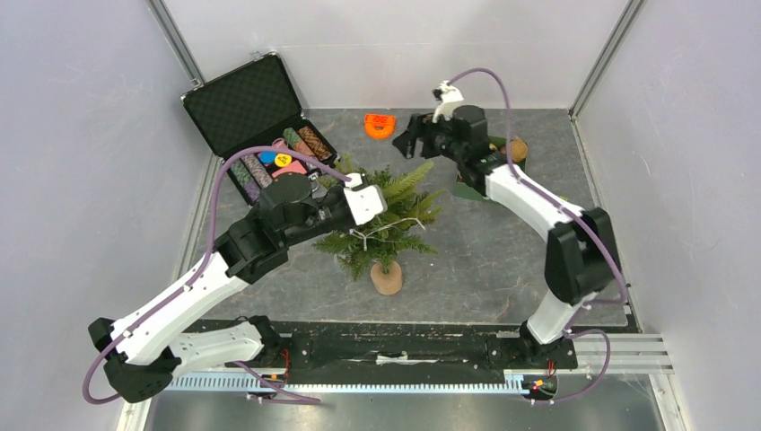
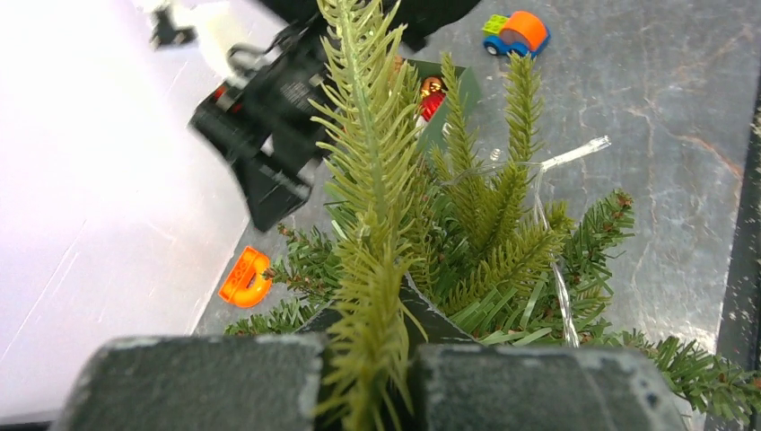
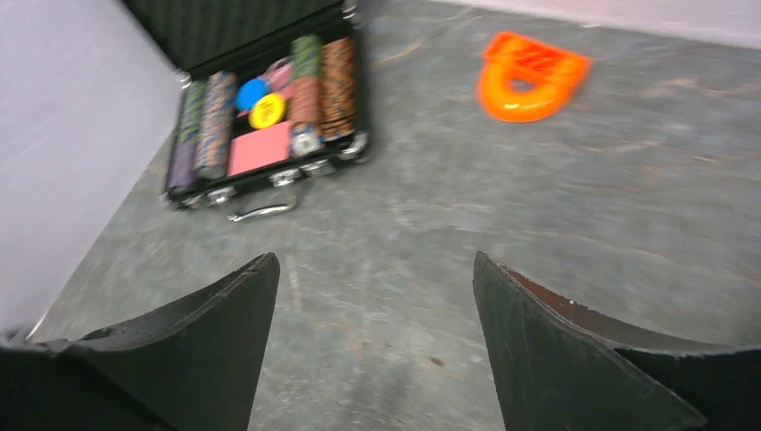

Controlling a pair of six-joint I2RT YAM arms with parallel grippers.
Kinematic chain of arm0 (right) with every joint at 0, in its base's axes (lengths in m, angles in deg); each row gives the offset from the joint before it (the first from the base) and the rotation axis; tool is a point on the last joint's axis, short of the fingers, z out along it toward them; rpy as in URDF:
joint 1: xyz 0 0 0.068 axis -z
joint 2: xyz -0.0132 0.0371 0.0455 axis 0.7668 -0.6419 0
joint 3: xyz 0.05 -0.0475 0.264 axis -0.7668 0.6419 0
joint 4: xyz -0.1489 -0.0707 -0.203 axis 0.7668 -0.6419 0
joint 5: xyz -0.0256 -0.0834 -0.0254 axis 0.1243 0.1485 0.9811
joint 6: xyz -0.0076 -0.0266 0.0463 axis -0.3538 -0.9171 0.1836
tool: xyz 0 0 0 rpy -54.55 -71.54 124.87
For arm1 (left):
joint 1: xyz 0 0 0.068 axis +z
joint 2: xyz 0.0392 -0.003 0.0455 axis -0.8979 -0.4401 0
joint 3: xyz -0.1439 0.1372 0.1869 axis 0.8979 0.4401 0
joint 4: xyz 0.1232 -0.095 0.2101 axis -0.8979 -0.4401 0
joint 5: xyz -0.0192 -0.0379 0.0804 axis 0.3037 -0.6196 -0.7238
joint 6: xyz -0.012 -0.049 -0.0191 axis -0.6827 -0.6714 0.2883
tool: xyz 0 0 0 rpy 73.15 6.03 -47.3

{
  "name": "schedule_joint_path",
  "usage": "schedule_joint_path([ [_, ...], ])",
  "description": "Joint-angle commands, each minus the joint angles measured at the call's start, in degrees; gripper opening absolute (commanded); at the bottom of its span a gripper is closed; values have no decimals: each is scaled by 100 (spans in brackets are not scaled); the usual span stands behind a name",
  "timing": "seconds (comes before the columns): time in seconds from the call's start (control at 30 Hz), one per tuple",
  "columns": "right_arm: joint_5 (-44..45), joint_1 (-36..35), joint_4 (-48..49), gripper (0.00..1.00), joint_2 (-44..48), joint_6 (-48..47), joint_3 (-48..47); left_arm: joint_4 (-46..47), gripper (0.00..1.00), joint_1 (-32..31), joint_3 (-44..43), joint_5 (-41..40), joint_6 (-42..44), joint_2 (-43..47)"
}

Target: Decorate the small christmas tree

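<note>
- At the back left, the black case (image 1: 242, 103) lies open, full of chips (image 1: 292, 154).
- My left jaws grip a branch of the small christmas tree (image 1: 388, 226), mid counter (image 1: 502, 260).
- A light string (image 2: 558, 278) is on it; no balls hung yet.
- My right jaws are wide open, empty, near a green box (image 2: 459, 85) of balls (image 2: 431, 94).

An open black briefcase (image 1: 247, 108) lies at the far left of the grey table (image 1: 485, 260), its lid raised and its tray filled with rows of poker chips (image 3: 314, 81) and a few coloured pieces. An orange D-shaped plastic piece (image 1: 380, 125) lies to its right by the far wall. A small orange, blue and green toy car (image 2: 516, 33) stands on the table.
</note>
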Motion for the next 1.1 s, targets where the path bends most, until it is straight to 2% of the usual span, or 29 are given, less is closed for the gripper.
schedule_joint_path([
  [0.0, 1239, 5, 476, 83, 895, -266, 1123, 236, 2, -107, 146, -522, -436, -132],
  [0.1, 916, 107, 1127, 87, 1490, -637, 1905, 225, 2, -338, -85, -1004, -221, -231],
  [0.2, 1062, 216, 1177, 90, 2015, -1065, 2237, 304, 2, -451, -331, -1723, 83, -474],
  [0.3, 1050, 262, 1175, 91, 2484, -1307, 2469, 453, 2, -491, -429, -2061, 165, -657],
  [0.47, 499, 260, 1370, 92, 3019, -1508, 2982, 478, 2, -546, -726, -2367, -155, -889],
  [0.7, -434, 264, 1792, 92, 3535, -1514, 3411, 624, 2, -715, -1157, -3168, -38, -1170],
  [0.77, -816, 257, 2062, 92, 3827, -1656, 3809, 739, 2, -785, -1042, -3209, -111, -1217],
  [0.83, -765, 254, 2165, 92, 4140, -1737, 4220, 843, 2, -830, -801, -3076, -232, -1211],
  [0.93, -364, 259, 1910, 92, 4487, -1943, 4659, 906, 2, -817, -463, -2754, -622, -1133],
  [1.07, -539, 261, 1442, 93, 4584, -2005, 4787, 817, 2, -682, -311, -2192, -1153, -1073],
])
